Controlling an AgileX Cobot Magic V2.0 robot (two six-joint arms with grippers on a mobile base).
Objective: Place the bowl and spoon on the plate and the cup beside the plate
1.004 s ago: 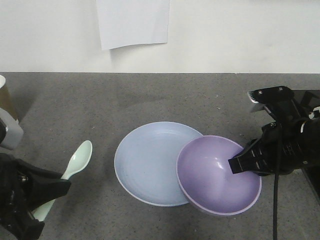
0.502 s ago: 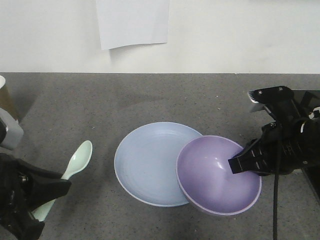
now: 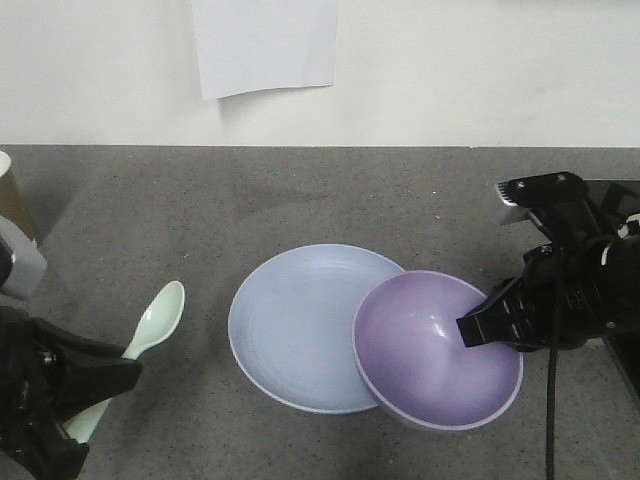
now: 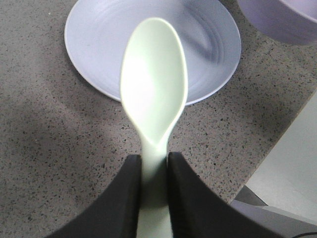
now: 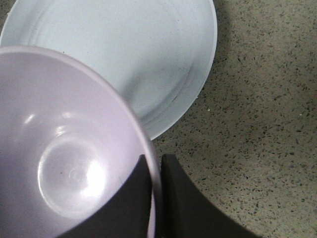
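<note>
Paper sheet (image 3: 265, 45), seemingly wall-mounted, above grey counter (image 3: 300, 190).

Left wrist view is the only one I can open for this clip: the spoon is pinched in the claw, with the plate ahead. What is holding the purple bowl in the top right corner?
Observer: The right claw is shut on the rim of the bowl, one finger inside and one outside.
Operator: Is the bowl on the plate?
Observer: Only partly. In the front view its left side overlaps the right edge of the plate; the rest lies beyond it.
Operator: And the cup?
Observer: The cup stands at the far left edge of the front view, apart from the plate and mostly cut off.
</note>
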